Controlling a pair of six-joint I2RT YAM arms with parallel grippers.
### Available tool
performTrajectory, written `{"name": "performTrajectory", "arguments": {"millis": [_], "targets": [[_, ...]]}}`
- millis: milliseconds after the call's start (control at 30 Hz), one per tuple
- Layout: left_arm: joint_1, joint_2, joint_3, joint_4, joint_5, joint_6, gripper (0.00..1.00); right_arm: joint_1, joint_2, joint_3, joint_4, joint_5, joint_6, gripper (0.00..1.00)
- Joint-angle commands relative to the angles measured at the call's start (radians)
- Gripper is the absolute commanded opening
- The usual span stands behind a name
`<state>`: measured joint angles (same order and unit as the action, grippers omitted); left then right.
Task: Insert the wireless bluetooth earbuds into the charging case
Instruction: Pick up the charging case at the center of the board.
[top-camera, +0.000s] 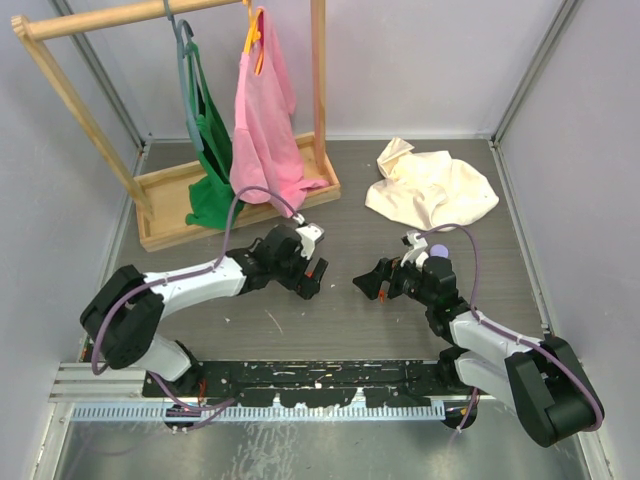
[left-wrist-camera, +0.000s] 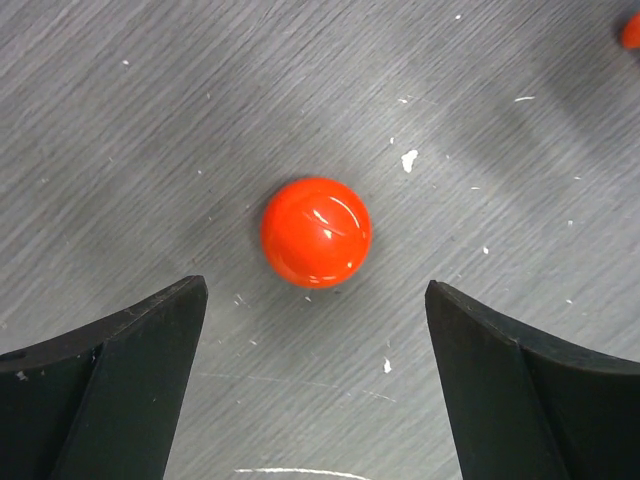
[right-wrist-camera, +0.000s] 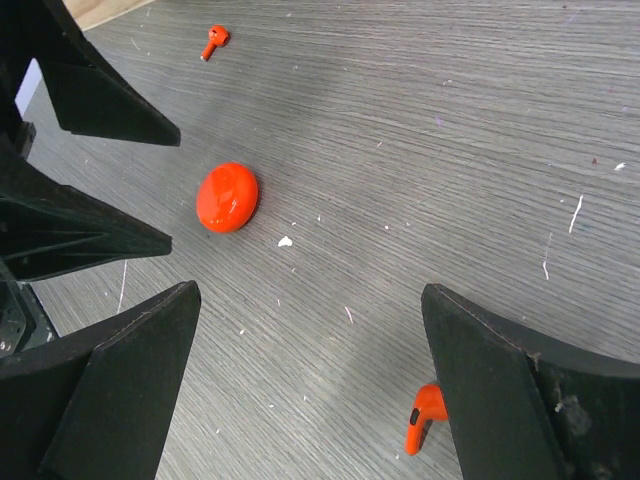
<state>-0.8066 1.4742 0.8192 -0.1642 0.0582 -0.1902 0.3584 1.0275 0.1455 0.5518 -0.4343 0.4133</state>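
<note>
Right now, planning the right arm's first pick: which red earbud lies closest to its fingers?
The nearer earbud lies right beside the right gripper's finger, low in the right wrist view; the other earbud lies beyond the round red case.

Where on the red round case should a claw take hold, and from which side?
Pinch the red case across its widest rim, coming from straight above; its glossy domed top likely offers no hold, and it lies flat on the table.

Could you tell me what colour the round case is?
The case is glossy red; see left wrist view.
</note>
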Motion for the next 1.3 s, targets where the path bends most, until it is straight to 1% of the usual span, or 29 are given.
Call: {"name": "performTrajectory", "arguments": {"millis": [0,267,367,400,533,767,933,1067,1133,1167,1267], "targets": [[-0.007,0.058,0.07,0.02,-0.029,0.125,0.92,0.007,-0.015,0.025,0.046,0.003,-0.022,0.98],[-0.009,0.113,0.109,-0.008,0.021,0.328,0.92,0.008,-0.014,0.025,0.048,-0.005,-0.023,0.97],[-0.008,0.144,0.114,-0.003,0.043,0.369,0.88,0.009,-0.015,0.024,0.049,-0.006,-0.022,0.97],[-0.008,0.153,0.122,-0.01,0.05,0.376,0.85,0.009,-0.016,0.022,0.05,-0.005,-0.022,0.97],[-0.008,0.191,0.164,-0.077,0.067,0.389,0.8,0.009,-0.015,0.023,0.05,-0.007,-0.022,0.96],[-0.008,0.227,0.166,-0.076,0.099,0.402,0.74,0.009,-0.009,0.025,0.052,-0.012,-0.022,0.96],[-0.009,0.244,0.18,-0.101,0.109,0.398,0.64,0.01,-0.01,0.026,0.051,-0.012,-0.022,0.96],[-0.009,0.235,0.175,-0.086,0.127,0.384,0.59,0.011,-0.01,0.027,0.05,-0.014,-0.02,0.96],[-0.008,0.228,0.167,-0.074,0.128,0.381,0.51,0.011,-0.007,0.028,0.047,-0.014,-0.018,0.96],[-0.009,0.225,0.163,-0.071,0.13,0.378,0.5,0.012,-0.005,0.029,0.047,-0.015,-0.016,0.96],[-0.009,0.212,0.148,-0.053,0.137,0.364,0.49,0.012,-0.001,0.036,0.039,-0.019,-0.01,0.96]]}}
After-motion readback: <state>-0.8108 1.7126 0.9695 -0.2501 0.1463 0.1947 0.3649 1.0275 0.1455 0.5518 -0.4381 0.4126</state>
